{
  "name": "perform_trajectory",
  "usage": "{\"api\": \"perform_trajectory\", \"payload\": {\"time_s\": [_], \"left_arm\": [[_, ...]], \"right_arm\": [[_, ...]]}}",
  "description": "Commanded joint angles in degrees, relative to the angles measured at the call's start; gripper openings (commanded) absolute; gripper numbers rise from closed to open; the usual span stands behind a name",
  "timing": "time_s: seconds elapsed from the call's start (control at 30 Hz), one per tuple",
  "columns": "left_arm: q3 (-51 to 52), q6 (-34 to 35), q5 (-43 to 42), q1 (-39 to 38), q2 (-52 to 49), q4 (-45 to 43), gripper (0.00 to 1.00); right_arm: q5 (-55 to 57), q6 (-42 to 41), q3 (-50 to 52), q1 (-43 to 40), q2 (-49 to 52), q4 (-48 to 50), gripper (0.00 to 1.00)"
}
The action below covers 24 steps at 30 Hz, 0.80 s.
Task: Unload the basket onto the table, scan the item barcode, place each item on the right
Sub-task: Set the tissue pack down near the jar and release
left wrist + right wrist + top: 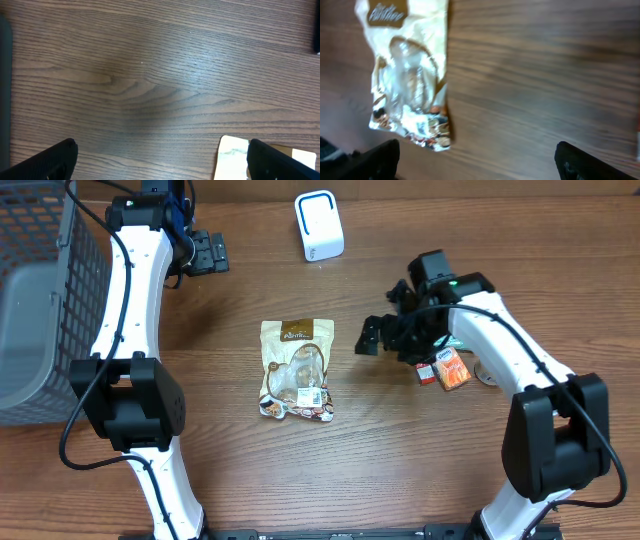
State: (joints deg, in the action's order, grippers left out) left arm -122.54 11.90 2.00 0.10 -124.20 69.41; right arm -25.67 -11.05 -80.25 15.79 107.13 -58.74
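Snack pouch, cream and brown with a clear window, lies flat on the wooden table just ahead of our right gripper, not touching it. That gripper's fingers stand wide apart with nothing between them. Behind it we see a small orange packet, a white box-shaped device stands off to one side, and our left gripper hangs well apart from the pouch, also spread wide and holding nothing.
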Motion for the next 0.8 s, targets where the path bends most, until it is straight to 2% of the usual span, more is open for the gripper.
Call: {"api": "perform_trajectory", "payload": {"time_s": [0.0, 0.77], "left_arm": [[-0.94, 0.52, 0.31, -0.07, 0.9, -0.04, 1.0], [-0.94, 0.52, 0.31, -0.07, 0.9, -0.04, 1.0]], "right_arm": [[-1.84, -1.18, 0.04, 1.27, -0.66, 0.04, 1.0], [-1.84, -1.18, 0.04, 1.29, -0.68, 0.63, 1.0]]}}
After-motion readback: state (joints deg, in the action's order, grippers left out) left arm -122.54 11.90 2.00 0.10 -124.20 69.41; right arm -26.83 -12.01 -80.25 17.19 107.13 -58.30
